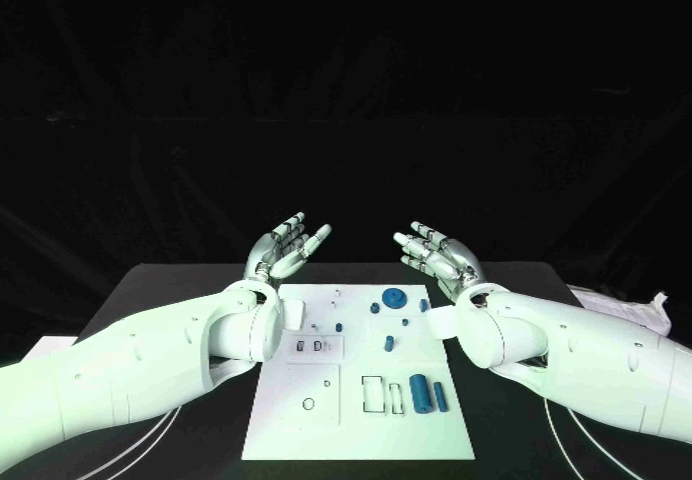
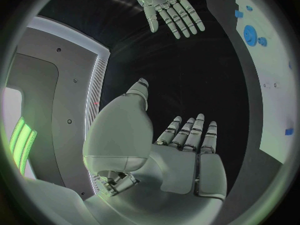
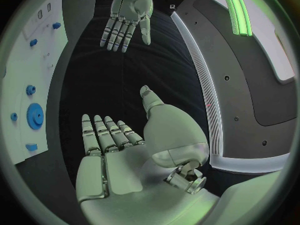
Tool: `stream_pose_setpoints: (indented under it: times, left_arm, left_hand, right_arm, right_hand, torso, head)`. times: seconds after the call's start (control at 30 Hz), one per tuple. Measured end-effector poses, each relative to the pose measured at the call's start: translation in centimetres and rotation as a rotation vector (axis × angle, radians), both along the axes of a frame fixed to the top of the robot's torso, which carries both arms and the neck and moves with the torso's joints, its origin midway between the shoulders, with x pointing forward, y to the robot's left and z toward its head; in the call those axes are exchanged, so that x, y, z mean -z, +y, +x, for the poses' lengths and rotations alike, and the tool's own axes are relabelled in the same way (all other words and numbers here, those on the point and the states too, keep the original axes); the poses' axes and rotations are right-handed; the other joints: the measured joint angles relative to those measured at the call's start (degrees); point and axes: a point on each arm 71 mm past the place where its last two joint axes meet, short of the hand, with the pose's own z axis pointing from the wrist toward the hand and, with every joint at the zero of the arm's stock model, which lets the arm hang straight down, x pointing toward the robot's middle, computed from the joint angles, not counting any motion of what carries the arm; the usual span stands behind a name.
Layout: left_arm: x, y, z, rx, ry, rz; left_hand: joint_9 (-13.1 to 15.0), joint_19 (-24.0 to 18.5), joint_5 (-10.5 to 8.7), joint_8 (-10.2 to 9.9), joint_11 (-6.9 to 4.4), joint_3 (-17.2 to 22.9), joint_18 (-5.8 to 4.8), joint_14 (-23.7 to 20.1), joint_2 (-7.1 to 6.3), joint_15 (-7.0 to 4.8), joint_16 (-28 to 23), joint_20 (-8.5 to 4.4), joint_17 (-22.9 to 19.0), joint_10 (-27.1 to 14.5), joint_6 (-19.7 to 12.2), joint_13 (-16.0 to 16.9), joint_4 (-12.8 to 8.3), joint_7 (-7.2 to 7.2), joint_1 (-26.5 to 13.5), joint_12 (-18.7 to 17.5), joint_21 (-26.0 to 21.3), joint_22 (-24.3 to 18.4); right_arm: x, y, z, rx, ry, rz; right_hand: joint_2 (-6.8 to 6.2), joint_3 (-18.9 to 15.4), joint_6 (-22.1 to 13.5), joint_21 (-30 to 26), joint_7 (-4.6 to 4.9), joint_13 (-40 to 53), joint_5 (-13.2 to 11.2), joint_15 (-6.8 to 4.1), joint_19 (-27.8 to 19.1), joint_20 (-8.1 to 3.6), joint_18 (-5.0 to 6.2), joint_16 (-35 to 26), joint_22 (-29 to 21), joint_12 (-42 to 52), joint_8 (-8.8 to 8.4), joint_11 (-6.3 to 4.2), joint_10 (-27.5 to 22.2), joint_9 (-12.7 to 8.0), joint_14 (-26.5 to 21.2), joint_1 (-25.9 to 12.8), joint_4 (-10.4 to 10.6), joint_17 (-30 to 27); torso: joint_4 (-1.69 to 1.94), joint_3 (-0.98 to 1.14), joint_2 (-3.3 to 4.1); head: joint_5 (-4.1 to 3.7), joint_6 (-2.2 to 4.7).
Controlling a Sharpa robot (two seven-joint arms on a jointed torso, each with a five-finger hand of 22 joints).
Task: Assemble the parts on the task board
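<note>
The white task board (image 1: pixel 361 420) lies in the middle of the black table. On it are a round blue gear (image 1: pixel 394 296), small blue pegs (image 1: pixel 389 344) and a blue cylinder (image 1: pixel 423 393) near the right edge. My left hand (image 1: pixel 283 250) is raised above the board's far left corner, fingers spread, holding nothing. My right hand (image 1: pixel 437 256) is raised above the far right corner, fingers spread and empty too. In the left wrist view my left hand (image 2: pixel 187 150) is open, with the right hand (image 2: pixel 169 7) across from it. The right wrist view shows the right hand (image 3: pixel 119 150), the left hand (image 3: pixel 128 15) and the gear (image 3: pixel 34 116).
The black table (image 1: pixel 159 290) surrounds the board. Something white and crumpled (image 1: pixel 627 305) lies at the table's right edge. Cables (image 1: pixel 562 440) trail beside the board's near end.
</note>
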Motion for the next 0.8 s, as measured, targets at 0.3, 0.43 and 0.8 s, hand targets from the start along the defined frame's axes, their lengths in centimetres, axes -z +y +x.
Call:
stream_pose_setpoints:
  times: [0.3,0.43,0.8]
  left_arm:
    - [0.0,-0.1,0.0,0.028,-0.009,-0.001]
    - [-0.5,1.9,0.1,0.017,-0.023,-0.006]
    - [-1.4,3.0,-0.8,0.094,-0.029,-0.051]
  left_hand:
    - [1.25,18.27,0.02,2.4,1.47,1.98,2.73,20.96,4.3,0.4,5.3,0.25,2.53,17.31,12.13,1.41,-0.84,0.77,4.76,2.98,6.49,3.5]
    - [1.8,28.45,-0.54,3.79,0.11,1.19,4.83,28.09,5.37,-1.38,7.3,0.08,2.86,29.35,20.89,1.86,-2.14,1.73,5.91,4.35,10.67,5.17]
    - [2.2,43.12,-2.69,6.22,-3.02,-2.67,6.17,40.74,6.34,-5.29,9.04,-2.35,4.25,42.06,37.24,2.05,-6.65,5.0,8.91,5.47,14.29,5.11]
  right_arm:
    - [0.3,0.9,0.1,-0.162,0.014,-0.041]
    - [0.2,-1.6,1.2,-0.139,-0.093,-0.205]
    - [-2.4,-1.6,1.7,-0.181,-0.334,-0.465]
  right_hand:
    - [0.17,1.85,7.52,2.0,0.55,0.71,-0.54,0.08,9.1,0.31,2.19,1.26,0.96,1.28,0.95,0.37,10.45,0.63,11.06,6.51,-4.04,0.75]
    - [0.03,2.62,15.31,4.01,1.11,1.26,-1.18,-1.03,16.69,0.31,3.9,2.62,1.68,2.63,2.03,-0.45,20.41,1.23,20.91,9.05,-5.54,1.28]
    - [-0.66,4.24,33.2,7.06,3.59,1.53,-1.84,-3.74,28.63,-0.55,5.79,3.33,1.91,3.11,2.66,-2.87,36.08,1.97,36.17,10.92,-7.49,1.63]
  torso:
    - [0.0,-0.03,0.02]
    - [0.16,0.01,0.38]
    - [0.7,0.11,2.22]
  head:
    - [-0.14,-0.04]
    - [-1.36,-0.55]
    - [-2.44,-0.43]
